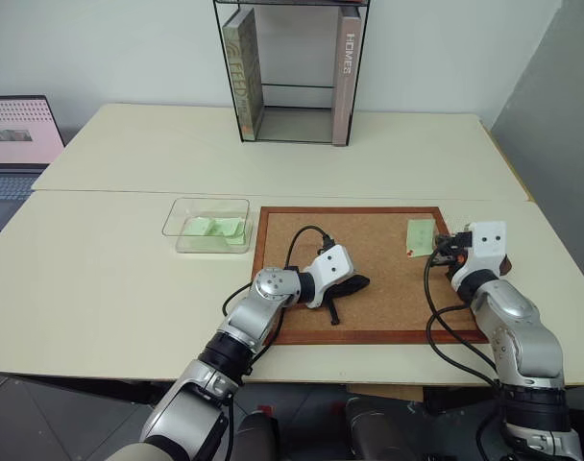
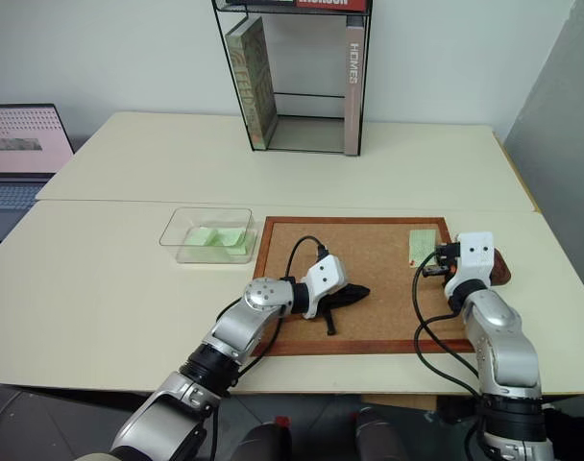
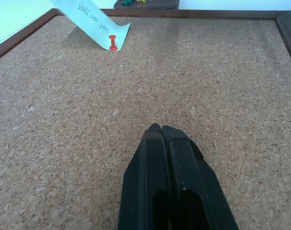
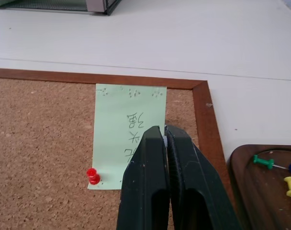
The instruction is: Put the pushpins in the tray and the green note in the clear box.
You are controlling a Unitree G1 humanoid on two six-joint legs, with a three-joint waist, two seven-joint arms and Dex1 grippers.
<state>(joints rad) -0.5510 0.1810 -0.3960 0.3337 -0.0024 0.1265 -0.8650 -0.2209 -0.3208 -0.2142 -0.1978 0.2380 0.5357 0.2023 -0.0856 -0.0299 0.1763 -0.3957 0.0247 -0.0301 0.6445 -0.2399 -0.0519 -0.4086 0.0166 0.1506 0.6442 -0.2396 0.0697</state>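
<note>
"HOMER" is printed vertically in pale capitals on the spine of the book (image 1: 348,72) standing at the right side of the black wire-frame shelf, at twelve o'clock on the desk (image 1: 129,279). Lettering is seen on the spine of the left book (image 1: 242,72) but cannot be made out. Handwritten characters are carried by the green note (image 4: 130,143) pinned at the cork board's (image 1: 369,279) two o'clock corner; they cannot be read with certainty.
</note>
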